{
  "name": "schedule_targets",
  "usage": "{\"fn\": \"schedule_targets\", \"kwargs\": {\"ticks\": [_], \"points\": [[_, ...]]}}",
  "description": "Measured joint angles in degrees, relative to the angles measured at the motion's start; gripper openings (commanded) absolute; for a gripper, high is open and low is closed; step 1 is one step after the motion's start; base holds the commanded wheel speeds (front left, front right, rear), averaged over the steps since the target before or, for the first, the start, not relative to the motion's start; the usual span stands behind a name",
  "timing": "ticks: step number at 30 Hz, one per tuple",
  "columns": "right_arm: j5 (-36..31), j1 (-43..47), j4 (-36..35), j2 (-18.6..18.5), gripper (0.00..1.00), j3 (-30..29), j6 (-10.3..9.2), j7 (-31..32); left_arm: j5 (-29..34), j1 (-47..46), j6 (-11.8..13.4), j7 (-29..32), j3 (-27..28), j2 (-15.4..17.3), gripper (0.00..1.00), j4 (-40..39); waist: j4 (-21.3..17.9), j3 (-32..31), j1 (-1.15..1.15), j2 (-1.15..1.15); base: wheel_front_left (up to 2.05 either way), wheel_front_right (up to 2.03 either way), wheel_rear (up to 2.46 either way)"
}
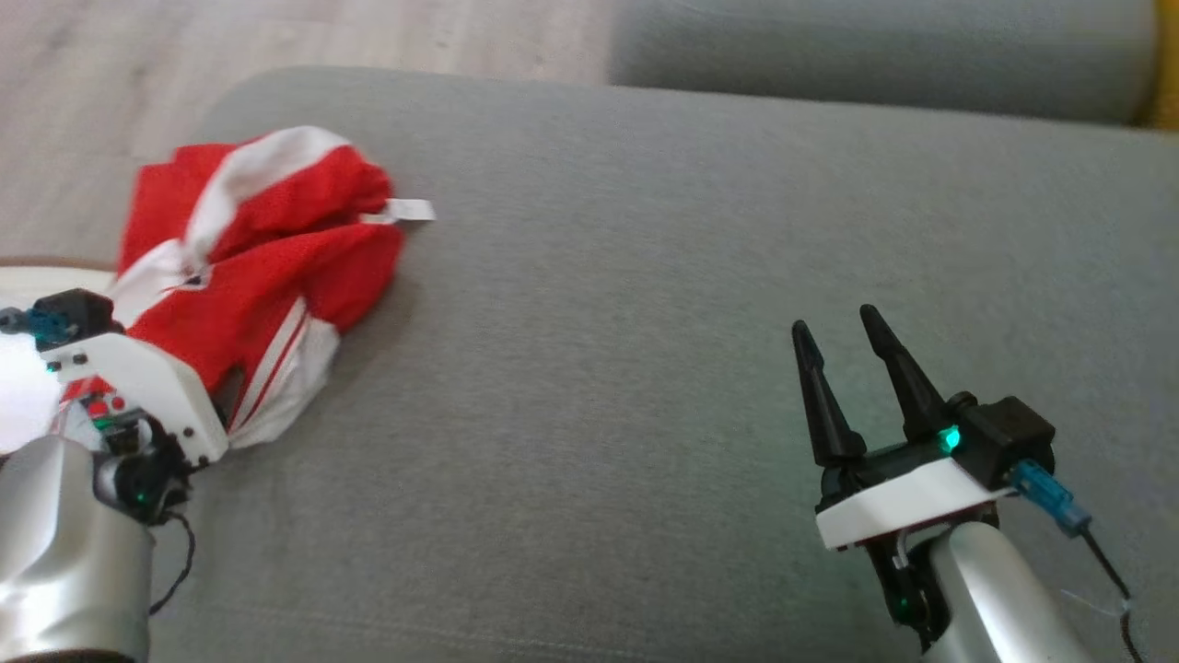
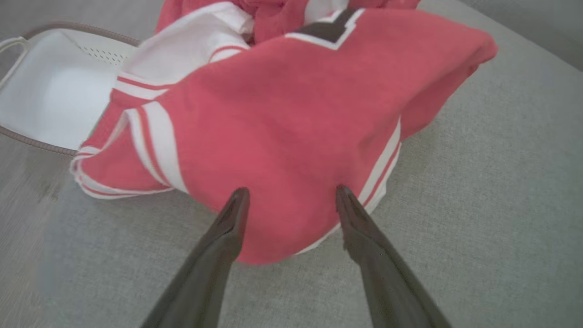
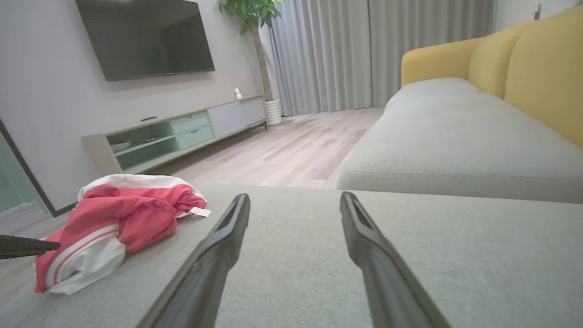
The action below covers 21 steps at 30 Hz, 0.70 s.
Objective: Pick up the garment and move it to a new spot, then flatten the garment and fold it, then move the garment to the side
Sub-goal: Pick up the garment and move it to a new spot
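Observation:
A crumpled red garment (image 1: 267, 267) with white stripes lies in a heap at the left end of the grey cushion (image 1: 645, 322). In the left wrist view the garment (image 2: 282, 114) bulges right in front of my left gripper (image 2: 291, 193), which is open. Its two fingertips are moving above the heap's near edge, one on each side of a red fold. My left gripper's white body hides those fingers in the head view. My right gripper (image 1: 834, 319) is open and holds nothing, well to the right of the garment (image 3: 123, 218), over bare cushion.
A white laundry basket (image 2: 50, 91) stands on the wooden floor just left of the cushion's edge. Beyond a gap lies another grey seat (image 3: 455, 136) with a yellow backrest (image 3: 537, 68). A TV (image 3: 145, 36) and a low cabinet (image 3: 182, 132) line the far wall.

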Motion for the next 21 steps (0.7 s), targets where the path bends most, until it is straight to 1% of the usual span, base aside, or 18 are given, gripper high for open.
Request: {"fn": "schedule_targets", "kwargs": {"ticks": [4, 8, 10, 11, 12, 13, 16, 17, 21], "points": [[0.01, -0.97, -0.19, -0.43, 1.0, -0.09, 0.0, 0.0, -3.37, -2.53, 0.0, 1.56, -1.78, 0.71, 1.0, 4.47, -3.7, 2.09, 0.0, 0.0, 0.0, 0.0, 0.0], [0.01, -2.15, -0.55, -0.65, 1.0, -0.12, 0.0, 0.0, -6.45, -3.04, 0.0, 4.74, -4.78, 1.08, 1.0, 8.31, -6.49, 3.91, 0.0, 0.0, 0.0, 0.0, 0.0], [0.01, -2.16, -0.55, -0.65, 1.0, -0.2, 0.0, 0.0, -7.34, -3.21, -0.02, 4.71, -5.73, 2.25, 1.0, 8.59, -7.42, 4.61, 0.0, 0.0, 0.0, 0.0, 0.0], [0.01, -2.16, -0.53, -0.65, 1.0, -0.25, 0.0, 0.0, -7.8, -3.5, -0.02, 4.64, -6.39, 2.83, 0.89, 8.8, -7.72, 4.85, 0.0, 0.0, 0.0, 0.0, 0.0], [0.01, -2.16, -0.51, -0.65, 1.0, -0.35, 0.0, 0.0, -8.11, -3.86, 0.0, 4.33, -6.86, 3.1, 0.27, 9.14, -7.91, 4.96, 0.0, 0.0, 0.0, 0.0, 0.0], [0.01, -2.15, -0.44, -0.65, 1.0, -0.49, 0.0, 0.0, -8.42, -3.97, 0.0, 3.87, -7.37, 3.31, 0.0, 9.49, -7.92, 4.88, 0.01, 0.0, 0.0, 0.0, 0.0], [0.02, -2.15, -0.31, -0.6, 1.0, -0.75, 0.0, 0.0, -9.42, -3.94, -0.01, 2.9, -9.69, 3.87, 0.0, 9.8, -7.51, 4.22, 0.0, 0.0, 0.0, 0.0, 0.0], [0.02, -2.15, -0.31, -0.6, 1.0, -0.75, 0.0, 0.0, -9.42, -3.94, -0.01, 2.9, -9.69, 3.87, 0.0, 9.8, -7.51, 4.22, 0.0, 0.0, 0.0, 0.0, 0.0], [0.08, -2.09, -0.18, -0.41, 1.0, -0.76, 0.0, 0.0, -9.8, -3.92, -0.01, 1.89, -14.06, 5.02, 0.0, 8.57, -6.77, 2.7, 0.0, 0.0, 0.0, 0.0, 0.0]]}}
